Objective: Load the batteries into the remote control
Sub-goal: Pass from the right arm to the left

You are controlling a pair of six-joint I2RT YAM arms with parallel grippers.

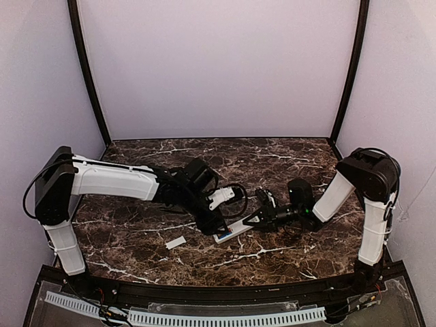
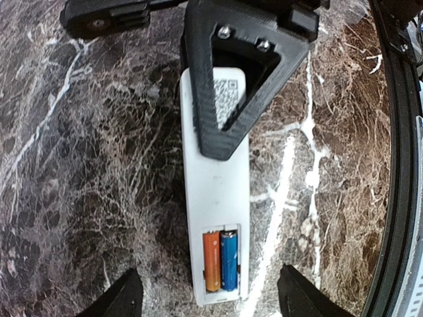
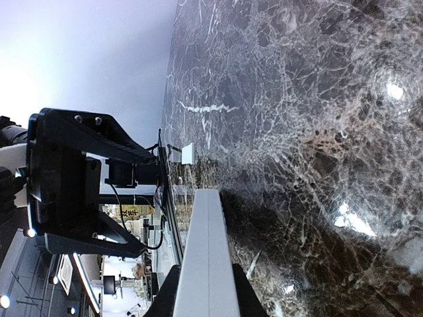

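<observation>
Both batteries [image 2: 220,261], orange and blue, sit side by side inside the remote control [image 2: 218,191], between your released left end effector's [image 2: 215,294] fingers. Your right end effector [image 3: 203,294] grasps the remote's far end. Probably only the cover [image 1: 176,242] is left, off on the worktop [image 2: 79,165].

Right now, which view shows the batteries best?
Left wrist: the batteries, orange and blue, lie side by side in the open compartment of the remote control. Top external gives only a coloured speck; right wrist shows just the remote's edge.
</observation>
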